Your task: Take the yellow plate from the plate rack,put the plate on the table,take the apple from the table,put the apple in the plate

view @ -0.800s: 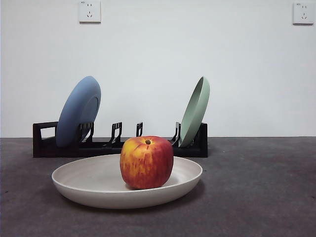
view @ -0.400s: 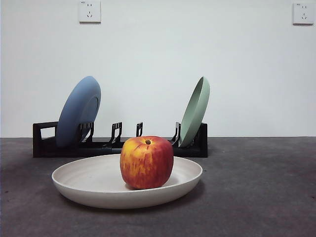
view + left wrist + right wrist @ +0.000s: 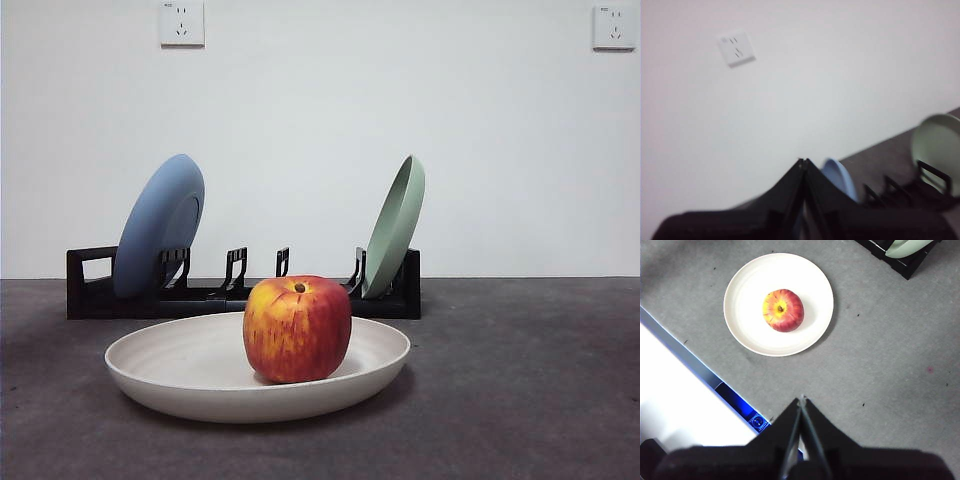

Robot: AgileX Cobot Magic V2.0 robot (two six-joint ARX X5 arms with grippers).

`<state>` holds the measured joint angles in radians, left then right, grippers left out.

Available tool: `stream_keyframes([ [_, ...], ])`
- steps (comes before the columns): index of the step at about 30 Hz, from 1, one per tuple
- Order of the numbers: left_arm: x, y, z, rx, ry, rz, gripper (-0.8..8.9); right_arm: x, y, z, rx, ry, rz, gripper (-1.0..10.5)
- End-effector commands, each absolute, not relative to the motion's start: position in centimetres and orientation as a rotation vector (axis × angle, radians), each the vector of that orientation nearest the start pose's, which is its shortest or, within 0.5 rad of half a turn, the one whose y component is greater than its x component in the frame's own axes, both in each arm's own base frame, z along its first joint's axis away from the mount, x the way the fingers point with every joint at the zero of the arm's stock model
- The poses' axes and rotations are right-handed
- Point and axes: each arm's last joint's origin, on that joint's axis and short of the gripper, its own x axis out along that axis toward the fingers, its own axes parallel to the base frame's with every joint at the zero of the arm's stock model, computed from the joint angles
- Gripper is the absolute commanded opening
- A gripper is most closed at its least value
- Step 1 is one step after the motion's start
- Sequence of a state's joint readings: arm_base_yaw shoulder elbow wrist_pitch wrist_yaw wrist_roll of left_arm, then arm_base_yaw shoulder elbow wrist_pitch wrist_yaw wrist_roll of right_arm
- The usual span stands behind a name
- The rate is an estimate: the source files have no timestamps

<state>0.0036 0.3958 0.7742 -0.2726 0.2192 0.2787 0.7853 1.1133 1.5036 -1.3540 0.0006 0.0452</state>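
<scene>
The cream yellow plate (image 3: 200, 375) (image 3: 747, 320) lies flat on the dark grey table (image 3: 520, 400) in front of the black plate rack (image 3: 90, 285). The red and yellow apple (image 3: 297, 329) (image 3: 783, 310) rests inside the plate, stem dimple up. My right gripper (image 3: 801, 401) is shut and empty, high above the table and well clear of the plate. Shut and empty too, my left gripper (image 3: 802, 162) is raised and faces the wall above the rack (image 3: 900, 190). Neither gripper shows in the front view.
A blue plate (image 3: 158, 226) (image 3: 840, 177) leans in the rack's left end and a pale green plate (image 3: 396, 226) (image 3: 936, 147) in its right end. Two wall sockets (image 3: 181, 22) sit high on the white wall. The table's edge (image 3: 680, 352) runs near the plate.
</scene>
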Motion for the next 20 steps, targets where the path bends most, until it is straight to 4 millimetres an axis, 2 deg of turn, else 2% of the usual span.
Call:
stream_keyframes([
  [1, 8.6, -0.6, 32.2, 0.207, -0.120, -0.218, -0.03, 11.4, 11.4, 40.7, -0.344, 0.955, 0.691, 0.0],
  [6, 9.5, -0.4, 26.0, 0.109, -0.057, -0.212, -0.03, 11.5, 11.5, 40.7, -0.343, 0.955, 0.691, 0.0],
  [11, 9.7, -0.4, 21.3, 0.040, -0.010, -0.202, -0.03, 11.4, 11.4, 40.7, -0.344, 0.955, 0.691, 0.0],
  [14, 9.7, -0.2, 19.3, -0.011, 0.006, -0.188, -0.03, 11.4, 11.4, 40.7, -0.344, 0.955, 0.691, 0.0],
  [20, 9.6, -0.1, 16.9, -0.078, 0.018, -0.173, -0.03, 11.5, 11.5, 40.7, -0.343, 0.955, 0.691, 0.0],
])
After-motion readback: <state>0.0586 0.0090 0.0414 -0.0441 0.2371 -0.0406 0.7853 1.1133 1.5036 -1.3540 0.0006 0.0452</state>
